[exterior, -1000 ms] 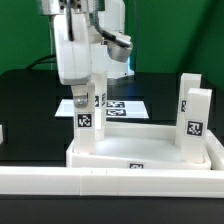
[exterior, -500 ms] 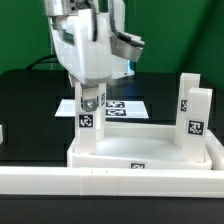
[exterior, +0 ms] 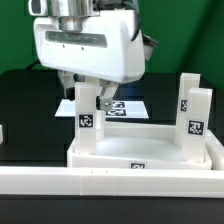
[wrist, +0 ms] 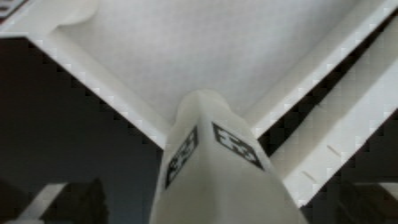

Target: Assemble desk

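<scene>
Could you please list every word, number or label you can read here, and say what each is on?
No readable words, brands or numbers.
Leg under the claw: black-and-white square tag, a pattern only, no letters.
Two legs at the exterior view's right: the same kind of tags, no letters.
Desk top: tag on its front rim, partly cut off.
Marker board: several tags, too small to read.

This is a robotics lab set up for recording trials. A black surface [exterior: 25,100] carries only white plastic parts, some stuck with small black-and-white tags, and a flat marker board [exterior: 125,107] lies fixed near its far edge. A green backdrop [exterior: 190,40] closes off the scene behind. A white robot arm [exterior: 85,45] hangs overhead.
</scene>
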{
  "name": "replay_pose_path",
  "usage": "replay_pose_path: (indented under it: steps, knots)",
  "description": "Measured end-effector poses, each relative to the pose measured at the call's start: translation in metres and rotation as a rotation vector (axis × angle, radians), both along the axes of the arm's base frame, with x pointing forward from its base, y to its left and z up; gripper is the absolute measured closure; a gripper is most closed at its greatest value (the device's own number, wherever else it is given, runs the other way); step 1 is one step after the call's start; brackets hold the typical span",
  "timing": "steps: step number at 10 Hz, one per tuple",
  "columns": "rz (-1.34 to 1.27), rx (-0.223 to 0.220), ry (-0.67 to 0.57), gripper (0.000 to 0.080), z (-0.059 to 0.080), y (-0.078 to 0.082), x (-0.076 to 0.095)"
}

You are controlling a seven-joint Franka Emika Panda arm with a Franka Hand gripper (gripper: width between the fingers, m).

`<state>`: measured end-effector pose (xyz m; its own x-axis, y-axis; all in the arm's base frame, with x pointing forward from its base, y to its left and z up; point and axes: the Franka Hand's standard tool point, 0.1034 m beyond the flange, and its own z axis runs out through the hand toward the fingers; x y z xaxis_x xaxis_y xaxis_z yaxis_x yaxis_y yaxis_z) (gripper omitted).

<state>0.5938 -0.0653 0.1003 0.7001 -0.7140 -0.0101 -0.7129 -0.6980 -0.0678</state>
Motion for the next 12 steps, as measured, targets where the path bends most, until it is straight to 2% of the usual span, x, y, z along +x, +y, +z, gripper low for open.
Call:
replay_pose_path:
  steps: [4, 7, 12]
  knots:
    - [0.34, -0.021, -0.008, 0.0151, -0.0048, -0.0016, -0.0006]
    - [0.552, -0.044, -0.007, 0.0151, -0.0033, -0.0026, 0.0003]
    - [0.793, -0.063, -0.012, 0.0151, -0.0035, -0.0035, 0.0006]
